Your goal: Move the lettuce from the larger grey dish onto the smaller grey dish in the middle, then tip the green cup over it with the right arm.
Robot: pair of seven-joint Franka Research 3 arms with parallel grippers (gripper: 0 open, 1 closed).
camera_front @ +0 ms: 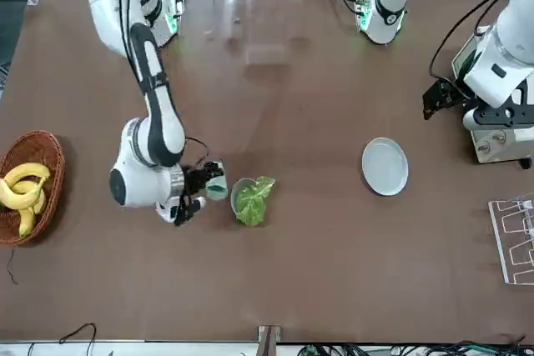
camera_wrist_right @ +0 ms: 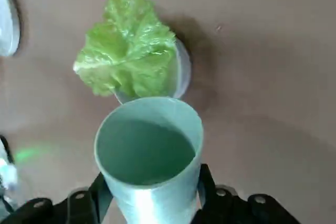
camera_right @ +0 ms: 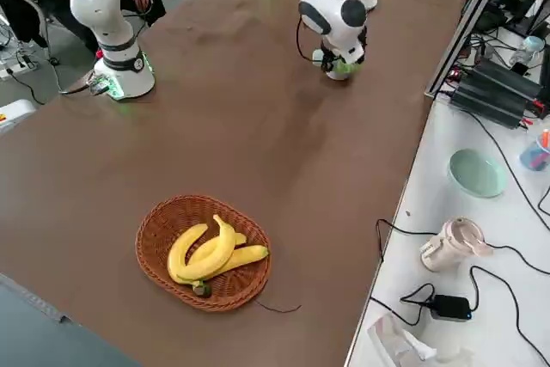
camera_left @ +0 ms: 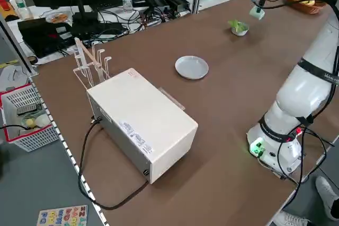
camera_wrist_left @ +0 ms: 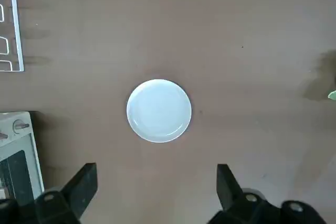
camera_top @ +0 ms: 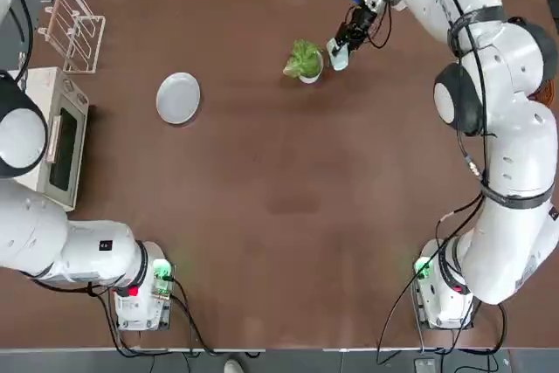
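Gripping green cup (camera_wrist_right: 149, 156), right tool (camera_wrist_right: 152, 195), beside lettuce (camera_wrist_right: 127, 45)

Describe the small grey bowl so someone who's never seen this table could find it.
On the brown table, look toward the far edge, where the right gripper holds the green cup. Beside it sits the smaller grey dish, the only dish holding lettuce; the larger grey dish lies bare.

The crinkly light-green lettuce (camera_wrist_right: 126, 45) sits in the small round pale grey bowl (camera_wrist_right: 181, 69), spilling over its rim. The pale mint-green handleless cup (camera_wrist_right: 149, 156) is tilted just beside the bowl, mouth facing the lettuce. The flat round pale grey plate (camera_top: 178, 98) lies bare, well apart.
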